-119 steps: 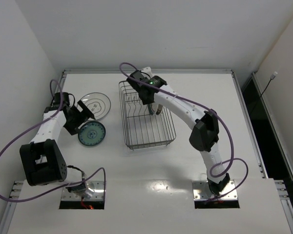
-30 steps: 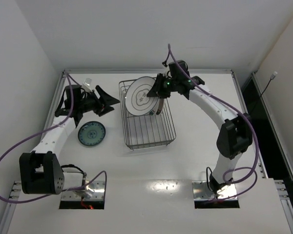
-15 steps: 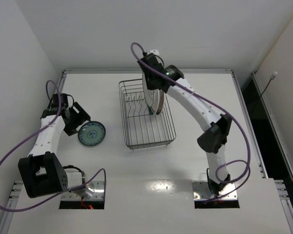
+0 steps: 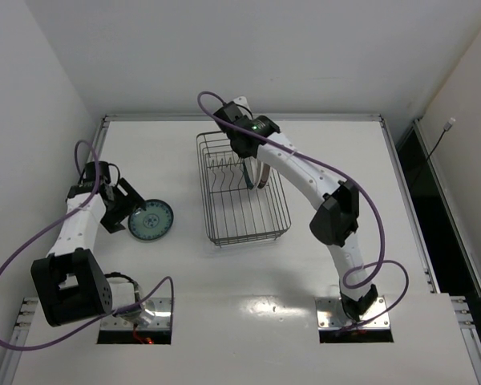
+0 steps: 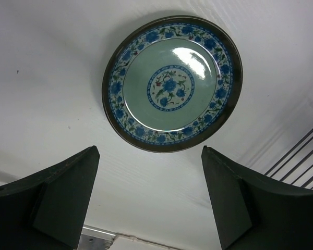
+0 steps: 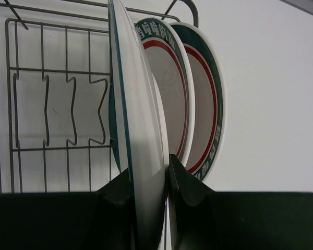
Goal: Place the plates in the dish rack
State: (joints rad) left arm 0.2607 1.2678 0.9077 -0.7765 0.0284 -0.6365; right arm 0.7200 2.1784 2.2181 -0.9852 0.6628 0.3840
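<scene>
- The left gripper (image 5: 149,152) hovers just over the table with its fingers spread wide, holding nothing.
- The teal plate (image 5: 171,83) lies flat on the table just ahead of those fingers, left of the dish rack (image 4: 205,200).
- The right gripper (image 6: 148,179) reaches into the rack's far end, its fingers clamped on the rim of the whitish plate (image 6: 141,130), which stands upright on edge.
- Just to its right, 2 banded plates (image 6: 169,88) (image 6: 204,104) stand upright in the rack.
</scene>
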